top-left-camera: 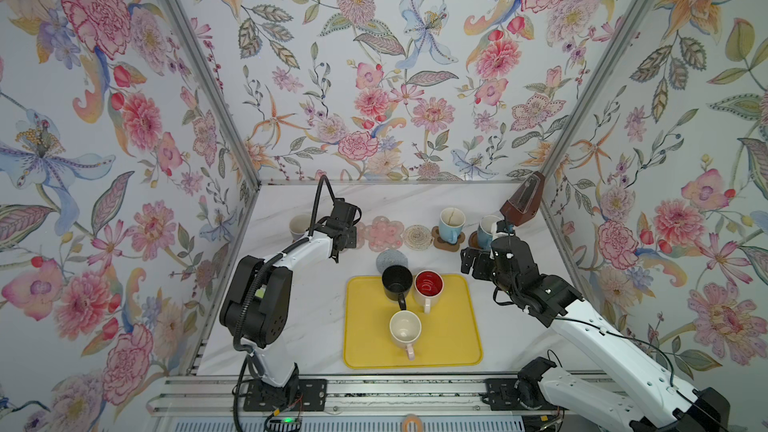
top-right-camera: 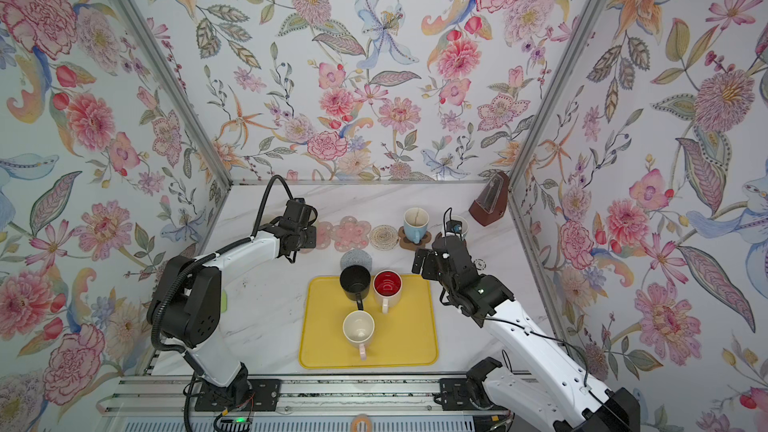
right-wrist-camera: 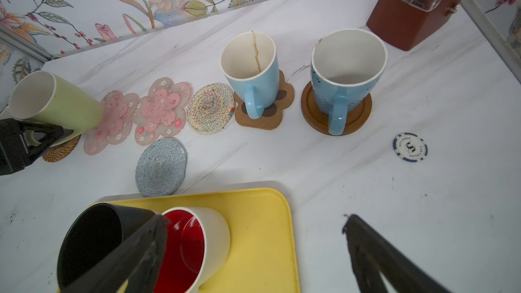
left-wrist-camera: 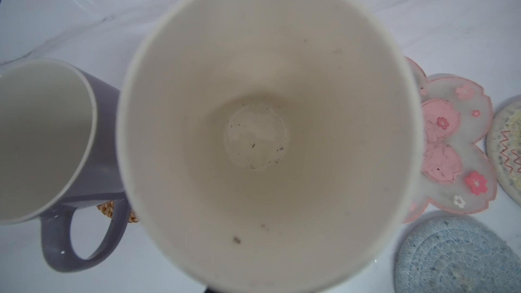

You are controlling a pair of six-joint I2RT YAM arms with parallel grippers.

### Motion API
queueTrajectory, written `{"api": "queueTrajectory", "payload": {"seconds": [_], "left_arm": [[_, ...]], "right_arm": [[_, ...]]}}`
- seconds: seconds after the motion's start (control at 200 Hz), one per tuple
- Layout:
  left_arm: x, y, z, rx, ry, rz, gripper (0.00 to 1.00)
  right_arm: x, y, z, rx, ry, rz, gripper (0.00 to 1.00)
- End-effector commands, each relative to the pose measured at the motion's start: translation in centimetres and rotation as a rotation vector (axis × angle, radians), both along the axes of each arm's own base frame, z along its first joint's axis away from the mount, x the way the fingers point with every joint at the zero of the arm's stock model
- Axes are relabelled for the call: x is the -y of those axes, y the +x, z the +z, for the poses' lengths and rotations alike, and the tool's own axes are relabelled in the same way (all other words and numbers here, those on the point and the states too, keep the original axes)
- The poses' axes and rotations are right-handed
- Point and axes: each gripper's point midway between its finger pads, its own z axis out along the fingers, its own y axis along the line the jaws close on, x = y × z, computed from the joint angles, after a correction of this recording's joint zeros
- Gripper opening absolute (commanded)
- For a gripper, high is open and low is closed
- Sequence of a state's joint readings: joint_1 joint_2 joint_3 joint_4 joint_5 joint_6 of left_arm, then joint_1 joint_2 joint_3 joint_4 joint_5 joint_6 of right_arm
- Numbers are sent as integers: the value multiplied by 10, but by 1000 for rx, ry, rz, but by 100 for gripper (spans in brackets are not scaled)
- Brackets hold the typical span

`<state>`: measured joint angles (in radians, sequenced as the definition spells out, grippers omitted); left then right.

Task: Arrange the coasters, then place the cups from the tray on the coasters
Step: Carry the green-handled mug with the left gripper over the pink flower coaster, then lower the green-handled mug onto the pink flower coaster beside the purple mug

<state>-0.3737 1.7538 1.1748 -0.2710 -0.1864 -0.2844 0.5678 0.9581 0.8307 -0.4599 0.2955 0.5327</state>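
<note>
My left gripper (top-left-camera: 347,238) is shut on the handle of the light green cup (right-wrist-camera: 64,102), which hangs tilted over the left pink flower coaster (right-wrist-camera: 112,119). That cup (left-wrist-camera: 267,108) fills the left wrist view. Beside it, the lavender cup (left-wrist-camera: 84,164) stands on the rattan coaster (right-wrist-camera: 60,150). Two light blue cups (top-left-camera: 451,224) (top-left-camera: 486,232) stand on the paw-print coaster (top-left-camera: 446,241) and the dark wooden one (right-wrist-camera: 310,108). The black (top-left-camera: 397,282), red-inside (top-left-camera: 429,286) and cream (top-left-camera: 405,328) cups stand on the yellow tray (top-left-camera: 453,326). My right gripper (right-wrist-camera: 255,218) hangs open and empty by the tray's far right corner.
A second pink flower coaster (top-left-camera: 386,232) and a beige woven one (top-left-camera: 417,236) lie bare in the back row. The grey speckled coaster (top-left-camera: 390,259) lies just behind the tray. A brown metronome (top-left-camera: 521,201) stands in the back right corner, with a poker chip (right-wrist-camera: 410,147) on the table nearby.
</note>
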Motion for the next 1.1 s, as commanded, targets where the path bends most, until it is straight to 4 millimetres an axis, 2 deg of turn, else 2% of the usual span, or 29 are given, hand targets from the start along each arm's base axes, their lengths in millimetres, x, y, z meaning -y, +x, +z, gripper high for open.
{"api": "queueTrajectory", "payload": {"seconds": [0.0,0.455,1.096], "left_arm": [[3,28,29,114,-50,24,0],[1,36,15,92,-78,42,0],[2,30,-2,44,-94,48,0]], "right_arm": [[8,-5,-9,-25,-17,-27,99],[9,-5,-9,-29,-18,-28,99],[9,-5,-9,-32,-16,-24,99]]}}
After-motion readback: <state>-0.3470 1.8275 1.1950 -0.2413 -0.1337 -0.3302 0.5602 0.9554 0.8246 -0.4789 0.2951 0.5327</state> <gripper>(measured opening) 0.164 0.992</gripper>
